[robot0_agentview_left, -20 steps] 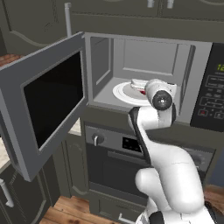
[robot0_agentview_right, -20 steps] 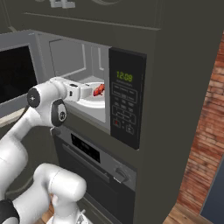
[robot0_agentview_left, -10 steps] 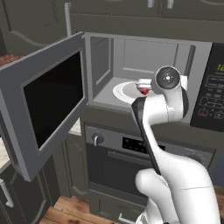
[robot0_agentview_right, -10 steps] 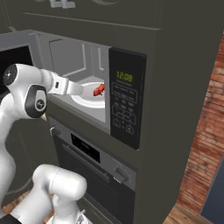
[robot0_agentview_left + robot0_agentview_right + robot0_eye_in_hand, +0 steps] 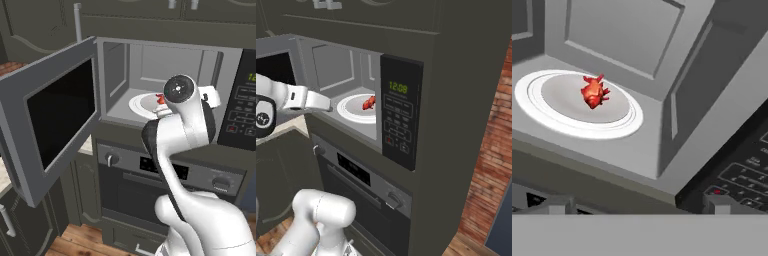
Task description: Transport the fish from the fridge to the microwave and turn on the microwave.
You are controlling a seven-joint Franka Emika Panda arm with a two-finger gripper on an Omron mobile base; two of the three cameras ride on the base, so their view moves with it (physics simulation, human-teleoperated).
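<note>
A: The claw (image 5: 640, 210) first. Its two fingertips stand spread wide at the bottom of the hand view, with nothing between them, outside the front lip of the microwave (image 5: 165, 80).

B: So it carries nothing. Why would it sit there?

A: My guess is that the fish is delivered, and the hand is clear of the cavity so the door (image 5: 50, 120) can swing shut. That door hangs wide open to the left: a flat grey frame around a dark, glossy glass pane.

B: And the box itself?

A: Smooth silver-grey walls with recessed panels at the back and side, all hard and matte. Below it sits an oven (image 5: 170, 185) with round knobs.

B: The controls?

A: The black button panel (image 5: 400, 120) is on the right, flat and glossy, with green digits at the top and one small red key low down. It lies close beside the hand, handy for starting.

B: And the fish?

A: The fish (image 5: 593, 93) lies on the white round turntable (image 5: 619, 125), a shallow ringed disc. It is small, bright red-orange and lumpy, with fins sticking up.
</note>
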